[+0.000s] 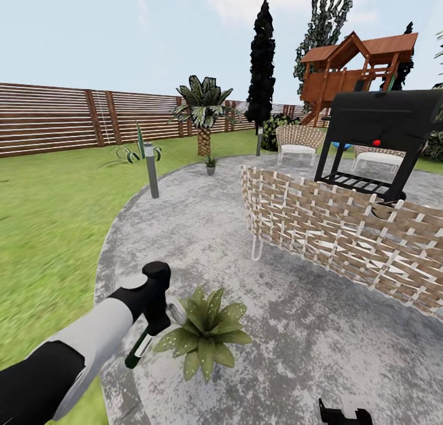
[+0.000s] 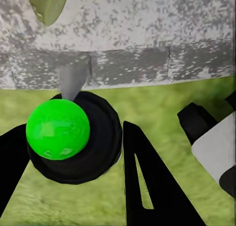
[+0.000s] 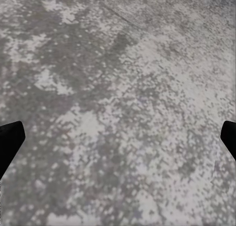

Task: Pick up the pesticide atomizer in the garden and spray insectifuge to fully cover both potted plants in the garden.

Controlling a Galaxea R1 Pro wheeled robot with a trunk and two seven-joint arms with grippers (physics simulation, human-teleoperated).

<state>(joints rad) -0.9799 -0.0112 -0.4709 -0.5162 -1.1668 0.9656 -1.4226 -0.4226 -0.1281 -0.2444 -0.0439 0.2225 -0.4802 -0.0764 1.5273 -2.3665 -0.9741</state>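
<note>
Green pesticide atomizer [image 1: 139, 347] sat clamped in left end effector [image 1: 149, 334], clear of potted plant [image 1: 206, 334] leaves on grey paving [image 1: 307, 345]. Right end effector [image 3: 118, 142] fingers spread wide, empty.

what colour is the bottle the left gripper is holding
Dark green with a white band, the pesticide atomizer in the left gripper; head view.

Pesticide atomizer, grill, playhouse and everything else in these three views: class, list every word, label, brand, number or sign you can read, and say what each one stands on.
No readable text in any view.
The pesticide atomizer, held in the left gripper beside the near potted plant, has a pale band: too small and blurred to show lettering.
The black grill has a red spot: no characters visible.
</note>
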